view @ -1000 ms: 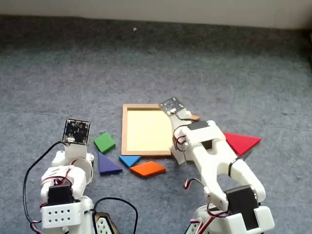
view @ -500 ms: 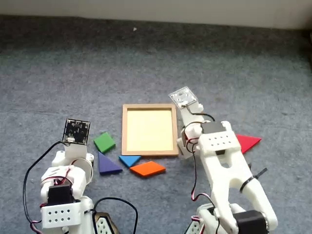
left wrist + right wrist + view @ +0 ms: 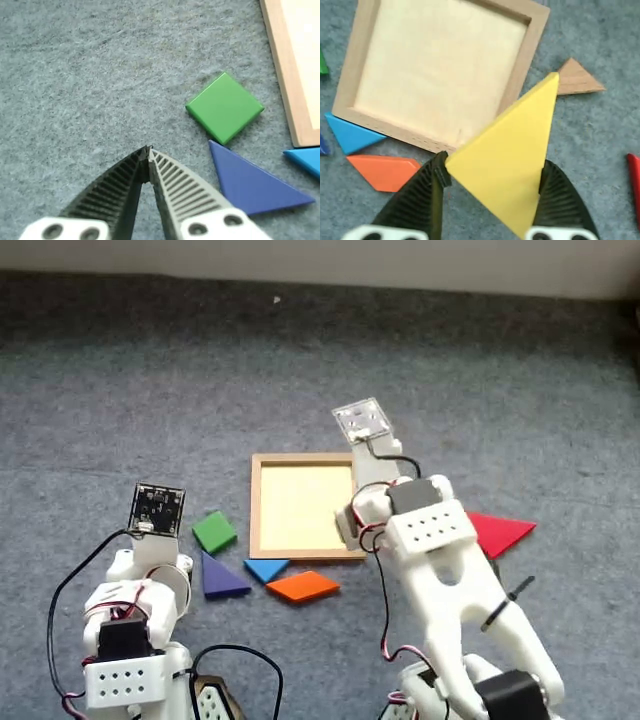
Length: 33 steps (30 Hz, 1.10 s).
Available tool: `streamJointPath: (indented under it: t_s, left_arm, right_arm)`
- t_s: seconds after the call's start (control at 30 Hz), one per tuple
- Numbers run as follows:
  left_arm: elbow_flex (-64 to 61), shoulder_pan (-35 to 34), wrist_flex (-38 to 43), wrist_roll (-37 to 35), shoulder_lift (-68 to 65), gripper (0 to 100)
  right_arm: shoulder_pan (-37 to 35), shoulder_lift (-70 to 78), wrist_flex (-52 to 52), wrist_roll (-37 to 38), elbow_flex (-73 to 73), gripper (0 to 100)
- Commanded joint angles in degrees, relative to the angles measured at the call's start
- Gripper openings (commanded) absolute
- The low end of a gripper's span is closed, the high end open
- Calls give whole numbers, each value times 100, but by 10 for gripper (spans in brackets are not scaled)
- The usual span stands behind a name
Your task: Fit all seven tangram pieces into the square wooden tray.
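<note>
High view: the tray (image 3: 256, 505) lies on grey carpet (image 3: 150, 390), midway between the two arms. The green square (image 3: 214, 531) sits just off the tray's left side, and the dark blue triangle (image 3: 221, 577) is close below it. The light blue triangle (image 3: 266, 569) lies against the tray's near rim. The orange parallelogram (image 3: 303, 586) is just beside that triangle, on the robot's side. The red triangle (image 3: 497, 533) lies to the right of the tray, partly hidden by the right arm (image 3: 440, 540). That arm's wrist hangs over the tray's right rim. The left arm (image 3: 140, 580) stands back, near the green square. All pieces in sight lie outside the tray.

Left wrist view: the left gripper (image 3: 148, 150) has its jaws pressed together with nothing between them, above bare carpet. The green square, dark blue triangle, light blue tip and tray rim lie off to one side, well clear of the fingertips.

Right wrist view: the right gripper (image 3: 492, 170) is clamped on the yellow triangle (image 3: 510, 160), with one finger on each side of it. The piece's tip shows past the right side of the tray's rim. Its height above the tray cannot be told. The tan triangle (image 3: 575, 79) lies on the carpet just outside that side.
</note>
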<state>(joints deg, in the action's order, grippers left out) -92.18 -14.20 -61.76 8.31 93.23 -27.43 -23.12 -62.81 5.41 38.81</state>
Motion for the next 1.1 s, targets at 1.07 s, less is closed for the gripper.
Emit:
streamJointPath:
  t_s: [1.07]
  left_arm:
    - [-13, -84, 132, -44, 48, 35]
  right_arm:
    - [-593, 3503, -602, -1899, -3626, 210]
